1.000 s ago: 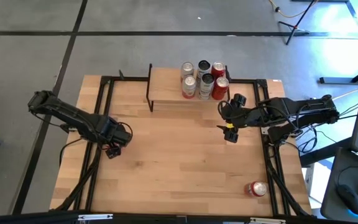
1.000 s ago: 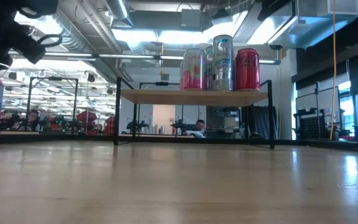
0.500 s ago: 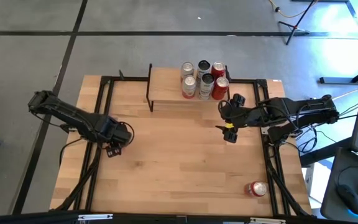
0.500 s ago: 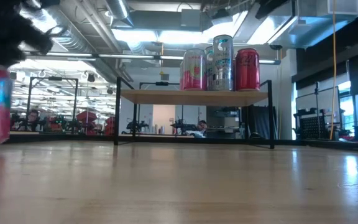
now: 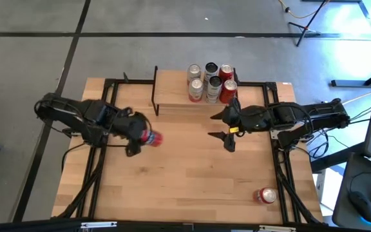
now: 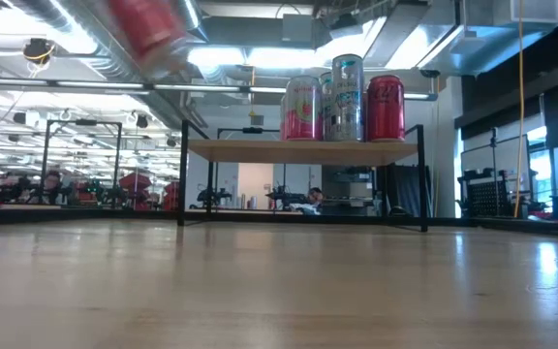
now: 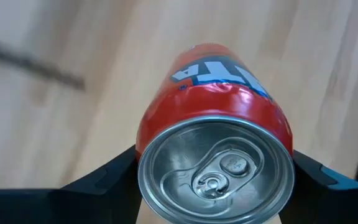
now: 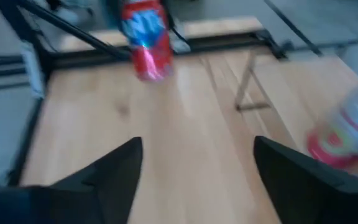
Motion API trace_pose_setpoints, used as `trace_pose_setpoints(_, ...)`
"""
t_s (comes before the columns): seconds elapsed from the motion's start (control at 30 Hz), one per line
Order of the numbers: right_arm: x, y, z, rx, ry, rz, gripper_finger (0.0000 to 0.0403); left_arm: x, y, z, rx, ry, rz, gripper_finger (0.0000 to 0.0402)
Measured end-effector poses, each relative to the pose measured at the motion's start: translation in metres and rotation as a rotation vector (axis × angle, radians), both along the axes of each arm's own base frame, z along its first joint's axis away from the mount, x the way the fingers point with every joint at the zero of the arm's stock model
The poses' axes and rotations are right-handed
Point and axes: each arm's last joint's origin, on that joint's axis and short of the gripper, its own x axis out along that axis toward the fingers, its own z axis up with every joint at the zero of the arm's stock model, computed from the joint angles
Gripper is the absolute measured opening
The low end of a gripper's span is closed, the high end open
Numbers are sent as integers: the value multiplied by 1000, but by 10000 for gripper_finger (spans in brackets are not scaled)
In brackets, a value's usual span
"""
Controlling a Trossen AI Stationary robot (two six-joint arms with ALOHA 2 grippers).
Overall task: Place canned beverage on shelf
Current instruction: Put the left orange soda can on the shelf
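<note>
From above we see a pale wooden surface (image 5: 185, 174) on a black frame, set on grey floor with dark seams. At its far edge stands the shelf (image 5: 172, 89), a light plank on thin black legs. We count six cans (image 5: 211, 82) bunched at the shelf's right end, two with red sides. A seventh, a lone can (image 5: 266, 195), lies near the surface's near right corner. The eighth, a red can (image 5: 150, 137), is clamped in the left gripper (image 5: 139, 134), above the left half of the surface. The right gripper (image 5: 227, 129) hangs near the shelf's right end, its jaws spread wide with nothing between them.

Down at surface level, we look across the boards into a big hall of ceiling ducts, strip lights and black stands. The shelf sits in the middle distance; three of its cans show clearly, a pink one, a silver one and a red one. We cannot read their labels. The held red can shows blurred, high up, tilted.

Left wrist view: the red can fills it, silver lid and pull tab toward us, jaws pressed on both sides. White and blue lettering runs along it, not readable.

Right wrist view: open jaws, bare wood beyond, the red can with blue and white print held aloft far off, and a blurred can to one side.
</note>
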Motion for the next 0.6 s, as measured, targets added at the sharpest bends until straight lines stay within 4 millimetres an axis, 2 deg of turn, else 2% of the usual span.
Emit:
trace_pose_setpoints(0.23, 21, 6, 1, -10, -98, 83, 138, 50, 1, 45, 165, -139, -106, 256)
trace_pose_setpoints(0.4, 32, 9, -5, -23, -99, 106, 31, 74, -1, 64, 180, -207, -195, 256)
trace_pose_setpoints(0.5, 38, 10, -10, -34, -84, 98, 7, 82, -3, 74, 189, -276, -218, 256)
trace_pose_setpoints(0.6, 42, 10, -13, -46, -78, 104, 23, 84, -3, 78, 198, -295, -231, 256)
